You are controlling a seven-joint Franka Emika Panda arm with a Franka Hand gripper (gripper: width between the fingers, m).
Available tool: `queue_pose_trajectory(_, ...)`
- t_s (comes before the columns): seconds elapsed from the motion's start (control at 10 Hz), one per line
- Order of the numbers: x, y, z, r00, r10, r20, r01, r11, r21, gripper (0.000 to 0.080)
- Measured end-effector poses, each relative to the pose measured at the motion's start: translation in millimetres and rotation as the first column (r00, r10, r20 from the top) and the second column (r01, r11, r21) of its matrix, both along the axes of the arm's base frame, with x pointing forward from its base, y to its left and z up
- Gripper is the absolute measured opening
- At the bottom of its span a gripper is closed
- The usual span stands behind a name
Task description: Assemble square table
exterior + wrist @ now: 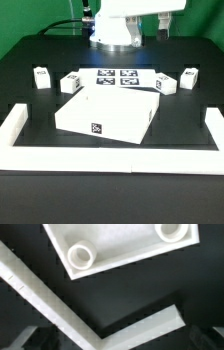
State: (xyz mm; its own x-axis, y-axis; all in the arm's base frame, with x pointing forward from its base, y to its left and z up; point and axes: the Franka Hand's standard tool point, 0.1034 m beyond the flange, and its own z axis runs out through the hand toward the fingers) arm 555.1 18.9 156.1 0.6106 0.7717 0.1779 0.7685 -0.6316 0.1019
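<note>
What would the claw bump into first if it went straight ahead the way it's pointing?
Either the corner of the white border wall, which sits between the fingers of the open claw in the wrist view, or the bare black table beside it. Depth is unclear, so it can't be told which.

Black table [30, 95]: slab [110, 106], leg blocks [72, 82], marker board [117, 77]
</note>
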Motion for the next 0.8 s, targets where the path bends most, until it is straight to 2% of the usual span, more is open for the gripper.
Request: queue_pose_trajectory(0.8,-1.0,-0.3,-2.8,1.0,0.0,-0.005,0.0,1.0,-0.001,0.065)
